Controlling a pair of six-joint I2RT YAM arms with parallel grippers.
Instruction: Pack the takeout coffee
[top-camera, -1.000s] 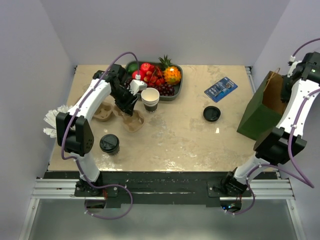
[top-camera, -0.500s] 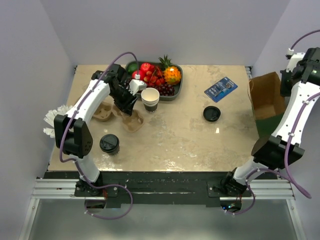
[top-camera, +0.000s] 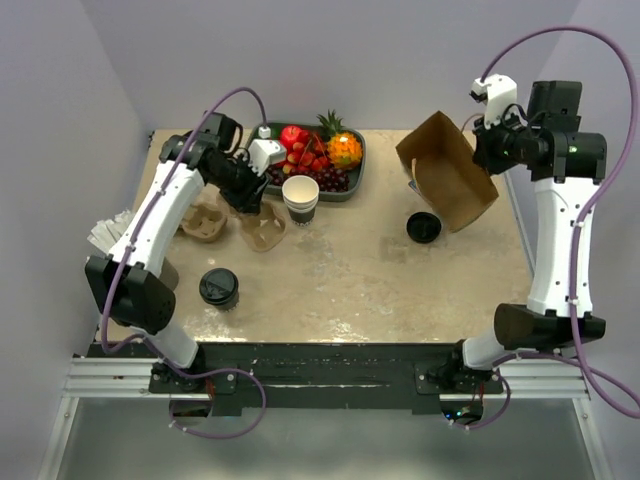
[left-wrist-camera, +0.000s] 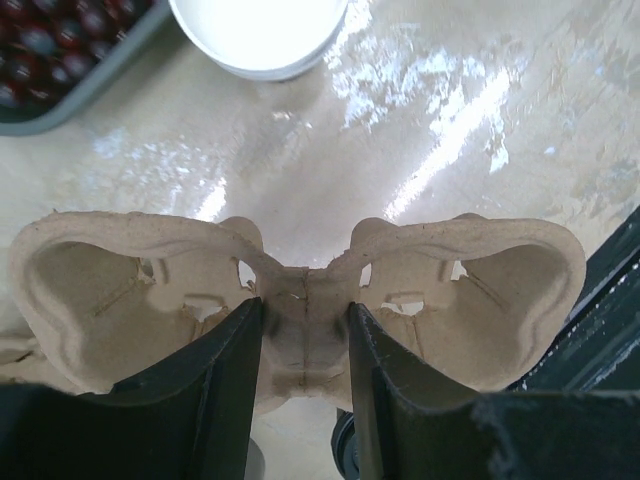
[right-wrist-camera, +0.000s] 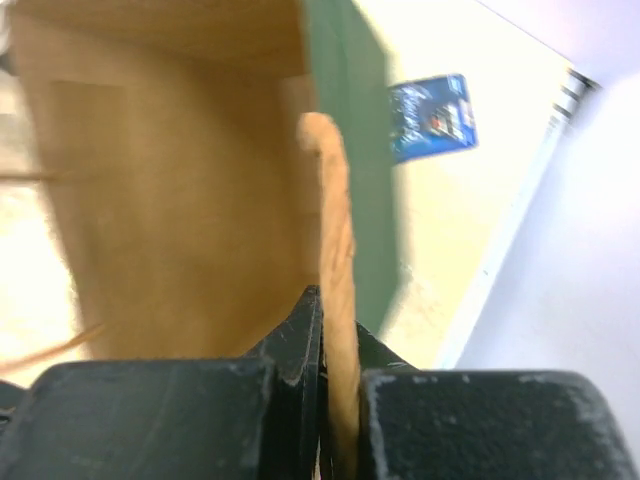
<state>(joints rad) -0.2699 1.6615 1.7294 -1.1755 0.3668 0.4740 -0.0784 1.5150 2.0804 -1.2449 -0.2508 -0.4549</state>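
The takeout coffee (top-camera: 218, 287), a dark cup under a black lid, stands near the table's front left, apart from both grippers. My left gripper (top-camera: 252, 200) (left-wrist-camera: 305, 312) is shut on the middle ridge of a tan pulp cup carrier (top-camera: 264, 230) (left-wrist-camera: 300, 300), whose two empty cup wells spread to either side. My right gripper (top-camera: 487, 150) (right-wrist-camera: 325, 300) is shut on the twisted paper handle (right-wrist-camera: 335, 220) of a paper bag (top-camera: 447, 172) (right-wrist-camera: 180, 200). The bag is green outside and brown inside. It hangs tilted above the back right of the table, its mouth facing the camera.
A stack of lidless white cups (top-camera: 300, 197) (left-wrist-camera: 258, 35) stands beside the carrier. Behind it is a fruit tray (top-camera: 355, 180). A loose black lid (top-camera: 423, 227) lies under the bag's edge. A second carrier (top-camera: 203, 220) and napkins (top-camera: 108, 232) sit at the left, and a blue packet (right-wrist-camera: 432, 118) at the back right.
My right arm has swung the bag up from the table's right edge toward the back middle, and its jaws have closed tight on the handle. My left arm shifted slightly with the carrier.
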